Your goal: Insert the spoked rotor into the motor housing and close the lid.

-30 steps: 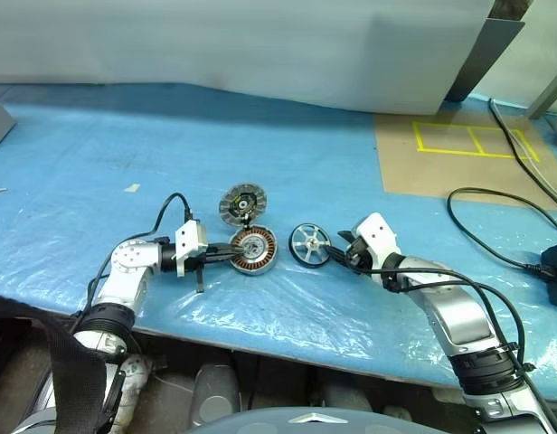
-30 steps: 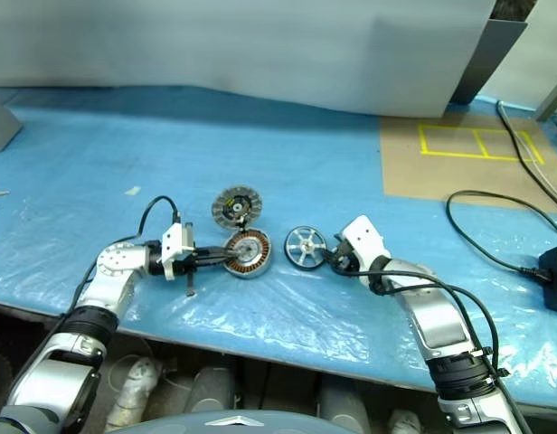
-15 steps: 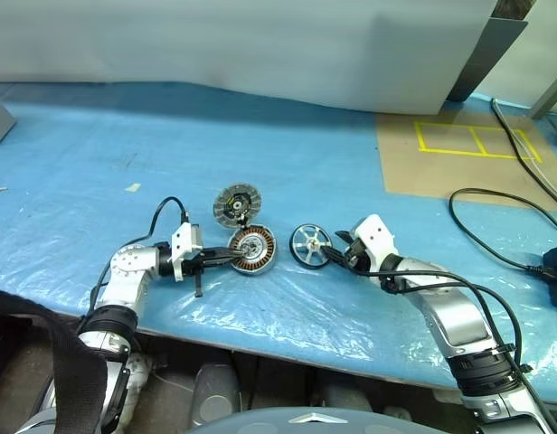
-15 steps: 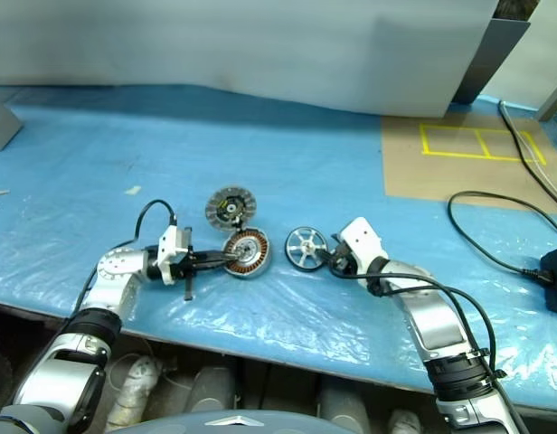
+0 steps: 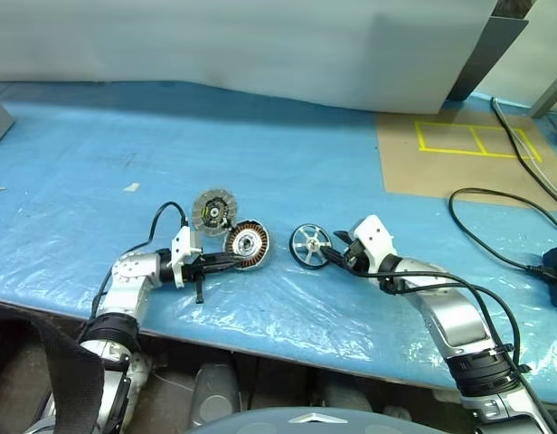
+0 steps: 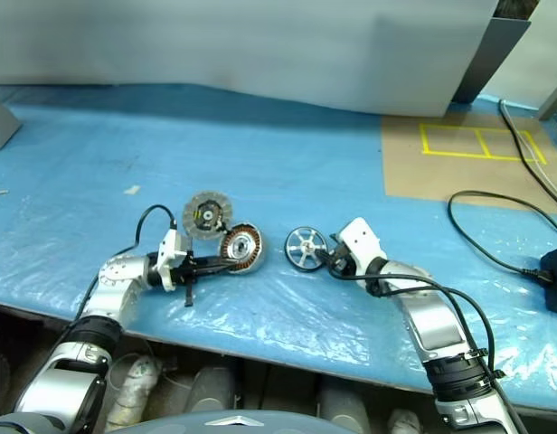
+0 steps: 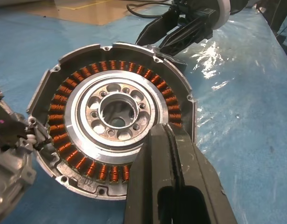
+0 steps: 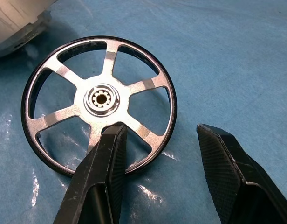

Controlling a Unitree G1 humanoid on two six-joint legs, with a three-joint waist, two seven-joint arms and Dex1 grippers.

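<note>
Fingers of my L gripper (image 5: 226,260) clenched on motor housing (image 5: 246,244) rim — R gripper (image 8: 162,154) released, straddling spoked rotor (image 8: 99,101) rim.

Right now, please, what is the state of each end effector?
Left end effector: closed, pinching the rim of the motor housing.
Right end effector: open, holding nothing, one finger over the spoked rotor.

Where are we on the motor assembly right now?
Nothing is assembled yet. In hand: the left pincer is shut on the motor housing's rim, windings showing. The right pincer is open at the spoked rotor, which lies on the table. Left: grasp and insert the rotor, then fit the lid lying beside the housing.
</note>
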